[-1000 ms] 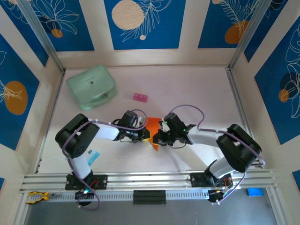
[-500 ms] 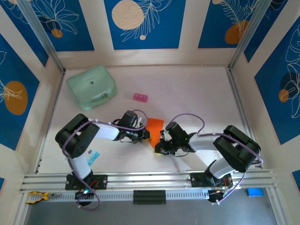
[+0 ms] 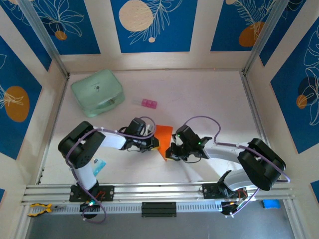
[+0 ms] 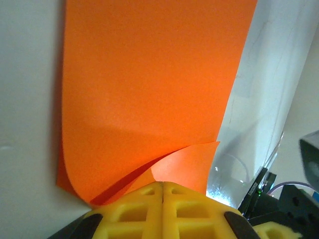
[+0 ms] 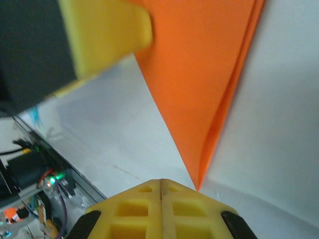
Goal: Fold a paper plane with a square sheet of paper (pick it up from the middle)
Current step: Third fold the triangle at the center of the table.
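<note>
Paper, one bright orange sheet [image 3: 164, 133], lies on the white table [image 3: 209, 99], to the right of the mint-green case [image 3: 97, 92] and nearer to the arm bases than the case is. It is not a full square now: in the top view it shows a straight far edge and narrows to a point on the near side. In the left wrist view the orange sheet [image 4: 149, 74] is not flat on the table, and its near corner curls up and over toward the left gripper [image 4: 163, 191], whose yellow jaws are pressed together. The curled edge reaches the tips, but whether it is pinched between them cannot be told. From above, the left gripper [image 3: 156, 143] is at the side of the sheet that faces the case. The right gripper [image 3: 170, 153] is at the side away from the case, low at the near point. In the right wrist view the right gripper [image 5: 161, 186] has its jaws pressed together with nothing between them, and the pointed end of the layered sheet [image 5: 199, 74] comes just to the tips. A small pink block [image 3: 149, 103] lies right of the case, apart from the sheet
</note>
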